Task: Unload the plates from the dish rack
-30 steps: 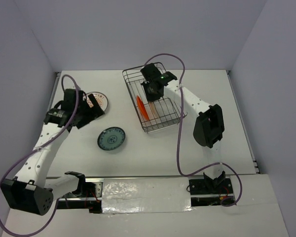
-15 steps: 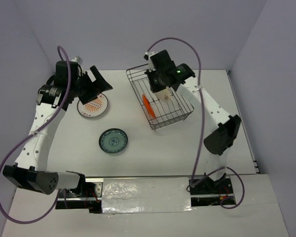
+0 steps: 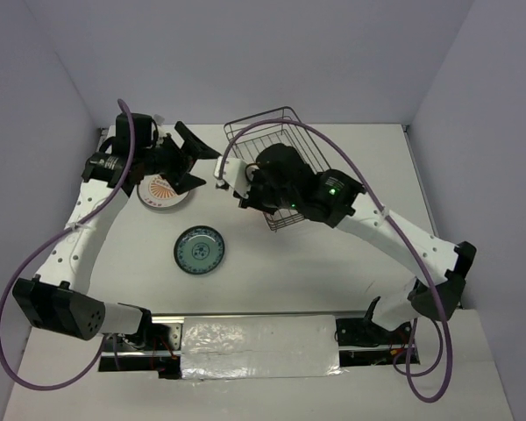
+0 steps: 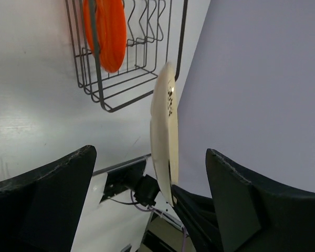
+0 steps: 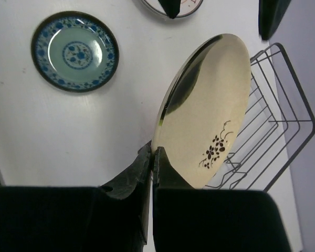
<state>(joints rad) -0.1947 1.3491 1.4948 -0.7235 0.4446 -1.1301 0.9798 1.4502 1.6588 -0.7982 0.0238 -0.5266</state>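
Right gripper (image 5: 153, 155) clenched on the lower rim of a cream round plate with a dark flower motif (image 5: 207, 113). The plate is held on edge, outside the rectangular dark wire dish rack (image 4: 123, 86) and at its left side. One solid orange round plate (image 4: 107, 31) stands on edge in the rack's wire slots; the top view hides the rest of the interior behind the right arm. Left gripper (image 3: 202, 167) spread wide, holding nothing, above a white round plate with an orange pattern (image 3: 160, 189). That plate lies flat on the white table (image 3: 333, 254). A blue-patterned round plate with a dark rim (image 3: 199, 250) lies flat nearer the arm bases.
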